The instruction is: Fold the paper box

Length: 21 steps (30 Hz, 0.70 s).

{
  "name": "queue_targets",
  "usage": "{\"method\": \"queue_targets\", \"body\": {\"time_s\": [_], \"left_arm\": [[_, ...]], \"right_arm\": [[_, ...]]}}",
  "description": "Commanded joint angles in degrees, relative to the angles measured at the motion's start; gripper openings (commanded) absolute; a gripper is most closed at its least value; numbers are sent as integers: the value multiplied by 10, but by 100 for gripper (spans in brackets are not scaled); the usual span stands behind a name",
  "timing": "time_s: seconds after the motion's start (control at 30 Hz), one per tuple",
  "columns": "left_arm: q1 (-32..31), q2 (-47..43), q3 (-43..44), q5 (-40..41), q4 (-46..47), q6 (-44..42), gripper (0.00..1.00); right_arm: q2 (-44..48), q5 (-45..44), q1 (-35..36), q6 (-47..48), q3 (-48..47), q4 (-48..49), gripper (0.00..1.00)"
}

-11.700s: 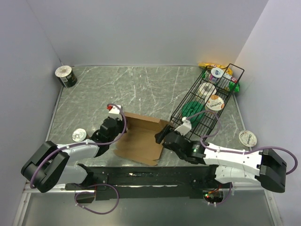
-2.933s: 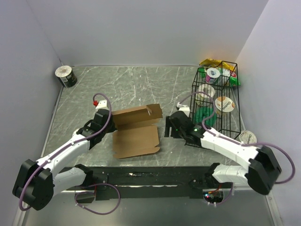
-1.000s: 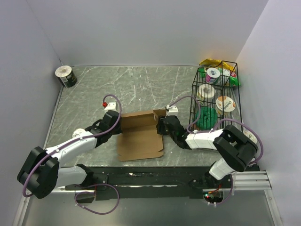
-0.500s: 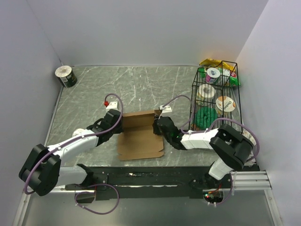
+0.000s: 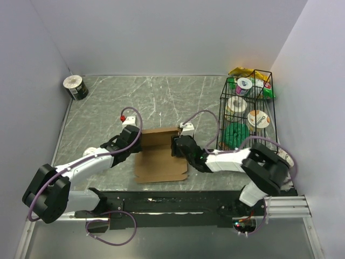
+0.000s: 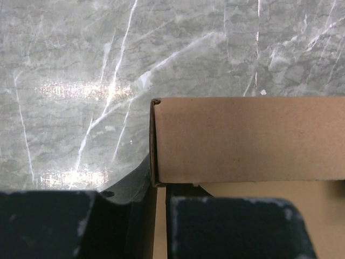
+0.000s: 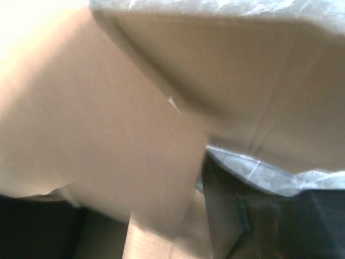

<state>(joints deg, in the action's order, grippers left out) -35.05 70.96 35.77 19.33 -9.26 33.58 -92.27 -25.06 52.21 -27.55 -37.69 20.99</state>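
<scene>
The paper box sat half-folded, well left of the wire basket, with my left pincer clamped on its raised wall. My right pincer had just moved onto the basket-side flap, probably to fold it. It was open, not gripping.

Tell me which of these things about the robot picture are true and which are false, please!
1. The brown cardboard paper box lies on the grey marble table between the two arms. True.
2. The black wire basket is on the table's left side. False: it stands by the right edge.
3. The left claw is pinching the box's left edge. True.
4. The box is all folded shut. False: it is open, with its back wall standing up and its front panel lying flat.
5. The round tin can touches the box. False: it sits well apart from it, in the far left corner.
</scene>
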Motion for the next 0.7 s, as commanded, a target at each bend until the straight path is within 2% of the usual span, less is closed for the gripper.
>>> {"method": "queue_targets", "body": {"time_s": [0.0,0.03,0.13,0.27,0.37,0.43,0.5,0.67], "left_arm": [[4,-6,28,-8,-7,3,3],[5,-5,31,-4,-9,-3,3],[8,-1,40,13,-16,-11,2],[11,3,55,27,-24,-22,2],[12,5,62,37,-30,-32,2],[12,4,62,36,-28,-40,2],[12,2,59,34,-25,-47,2],[12,-4,55,26,-26,-48,2]], "right_arm": [[105,36,18,11,26,-45,71],[143,42,24,17,43,-56,76],[221,76,47,40,72,-101,79],[326,127,57,59,78,-185,79],[410,116,49,51,59,-255,79],[444,120,24,49,13,-325,80],[448,138,-35,43,-25,-363,80],[389,206,-175,42,-123,-404,77]]}}
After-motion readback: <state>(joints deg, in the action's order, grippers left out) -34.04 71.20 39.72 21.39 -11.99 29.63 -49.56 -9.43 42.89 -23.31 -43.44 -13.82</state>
